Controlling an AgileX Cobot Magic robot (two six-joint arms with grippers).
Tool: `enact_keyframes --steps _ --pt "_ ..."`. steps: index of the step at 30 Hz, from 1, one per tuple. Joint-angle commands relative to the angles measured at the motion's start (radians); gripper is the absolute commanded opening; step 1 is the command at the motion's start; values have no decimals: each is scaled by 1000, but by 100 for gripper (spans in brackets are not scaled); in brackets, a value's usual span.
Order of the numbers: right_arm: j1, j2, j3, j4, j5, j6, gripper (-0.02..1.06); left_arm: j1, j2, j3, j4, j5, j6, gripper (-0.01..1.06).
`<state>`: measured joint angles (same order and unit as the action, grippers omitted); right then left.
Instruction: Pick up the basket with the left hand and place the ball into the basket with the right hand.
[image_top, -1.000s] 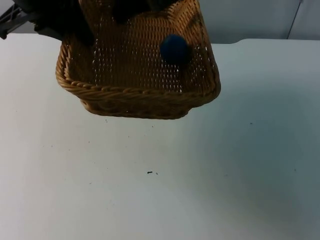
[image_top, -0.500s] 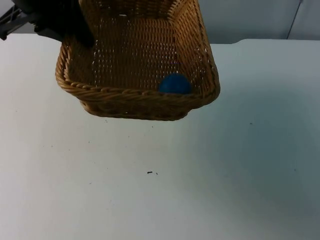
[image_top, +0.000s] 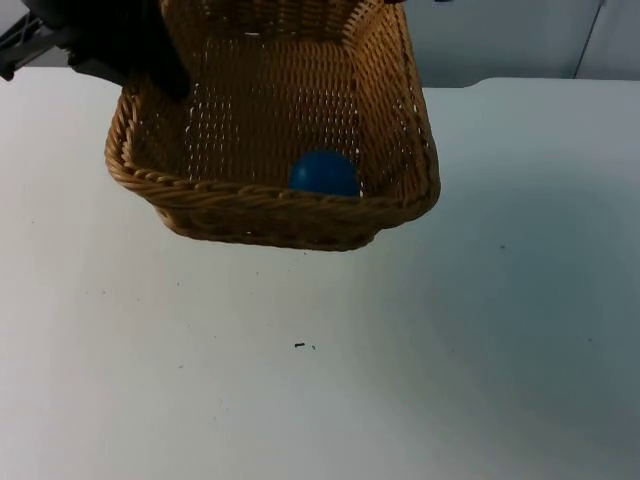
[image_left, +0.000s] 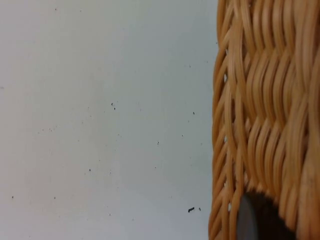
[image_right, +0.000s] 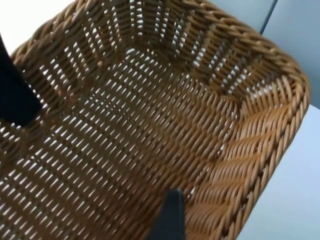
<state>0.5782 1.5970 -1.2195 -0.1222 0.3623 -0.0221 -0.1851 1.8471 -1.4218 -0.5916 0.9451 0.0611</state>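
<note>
Top view: a rectangular basket of woven tan wicker, with a braided rim and open-weave walls that let light through, hangs above the white counter. A round, matte blue ball lies inside it on the floor of the weave, against the near wall at about 6 o'clock of the basket. The left arm, black, meets the basket's rim at about 10 o'clock. In the left wrist view, the left pincer has a black fingertip pressed on the wicker wall, gripping the basket's side, with speckled white counter beside it. In the right wrist view, the right pincer is above the basket's interior, one slim black fingertip over the ribbed weave; I cannot tell whether it is open or closed.
</note>
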Motion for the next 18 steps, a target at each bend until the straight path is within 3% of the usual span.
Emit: enact_keyframes --steps 1,13,18 --pt "1 -20 9 -9 -23 4 74 -8 -33 -7 -33 23 15 0" --pt "1 -27 9 -9 -12 4 74 -8 -169 -3 32 56 2 0" --pt "1 -42 9 -9 -8 4 74 -8 -165 94 20 -66 -41 0"
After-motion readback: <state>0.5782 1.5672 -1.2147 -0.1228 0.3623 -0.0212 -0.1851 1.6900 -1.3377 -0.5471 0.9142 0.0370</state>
